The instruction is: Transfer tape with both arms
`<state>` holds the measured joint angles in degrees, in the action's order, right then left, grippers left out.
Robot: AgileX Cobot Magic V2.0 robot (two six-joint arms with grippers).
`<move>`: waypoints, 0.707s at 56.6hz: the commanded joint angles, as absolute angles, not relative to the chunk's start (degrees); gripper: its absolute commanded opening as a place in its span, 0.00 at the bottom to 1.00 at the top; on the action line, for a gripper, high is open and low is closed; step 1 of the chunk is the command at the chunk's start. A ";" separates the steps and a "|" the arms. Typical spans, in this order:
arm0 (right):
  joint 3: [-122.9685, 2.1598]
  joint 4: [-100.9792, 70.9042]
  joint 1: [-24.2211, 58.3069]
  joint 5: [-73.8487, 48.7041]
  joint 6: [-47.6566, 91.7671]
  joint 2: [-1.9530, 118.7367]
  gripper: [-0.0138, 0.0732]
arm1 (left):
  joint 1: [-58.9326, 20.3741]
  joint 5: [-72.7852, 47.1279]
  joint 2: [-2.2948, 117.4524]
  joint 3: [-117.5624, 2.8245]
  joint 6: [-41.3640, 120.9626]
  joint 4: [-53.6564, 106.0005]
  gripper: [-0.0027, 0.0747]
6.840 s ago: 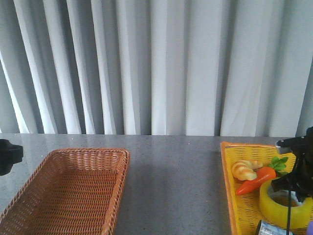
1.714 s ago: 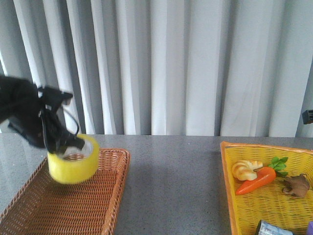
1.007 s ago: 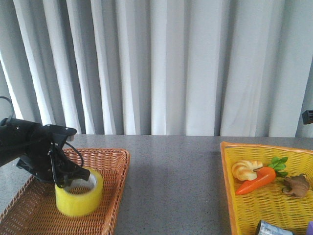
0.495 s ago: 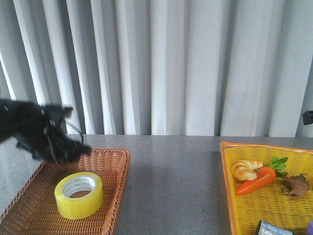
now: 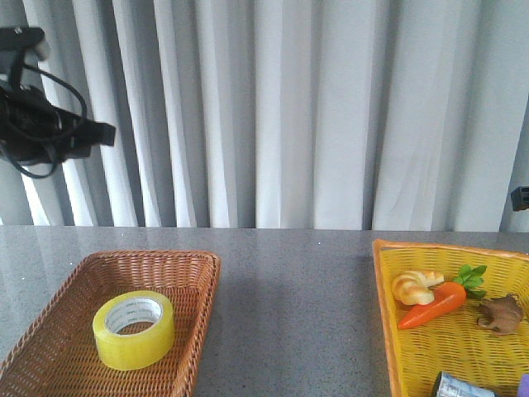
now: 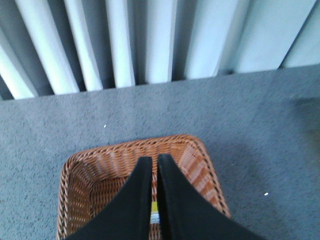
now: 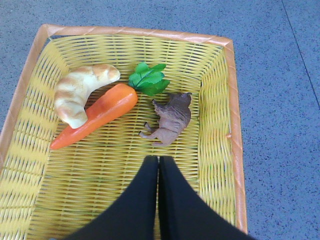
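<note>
The yellow tape roll [image 5: 133, 329] with a white printed core lies flat in the brown wicker basket [image 5: 207, 273] at the front left. My left gripper [image 5: 107, 132] is high above the basket, up at the far left, shut and empty. In the left wrist view its fingers [image 6: 154, 159] point down at the basket [image 6: 200, 150], and a sliver of the tape [image 6: 155, 216] shows between them. My right gripper [image 7: 158, 158] is shut and empty above the yellow basket [image 7: 230, 100]. Only a black bit of the right arm [image 5: 520, 198] shows in the front view.
The yellow basket [image 5: 384, 281] at the right holds a croissant [image 5: 416, 287], a carrot [image 5: 436, 303], a brown toy animal [image 5: 500, 313] and a silvery-grey object [image 5: 459, 386]. Grey tabletop [image 5: 289, 306] lies between the baskets. A white curtain hangs behind.
The left gripper lowered the tape into the brown basket, let it go, then rose up and to the left. The tape now lies still. The right arm left the yellow basket earlier.
</note>
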<state>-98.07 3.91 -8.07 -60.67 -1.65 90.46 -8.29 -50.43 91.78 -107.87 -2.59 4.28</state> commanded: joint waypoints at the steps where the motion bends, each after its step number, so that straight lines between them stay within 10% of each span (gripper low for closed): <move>1: -99.47 4.29 -8.40 -57.96 -1.54 88.35 0.15 | -8.15 -46.57 88.02 -109.69 -2.46 5.48 0.03; 40: -99.47 4.29 -8.40 -57.96 -1.54 88.35 0.15 | -8.21 -47.68 87.57 -109.56 -2.39 4.14 0.03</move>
<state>-98.07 3.91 -8.07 -60.67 -1.65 90.46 -8.29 -51.20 89.61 -107.87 -2.25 5.03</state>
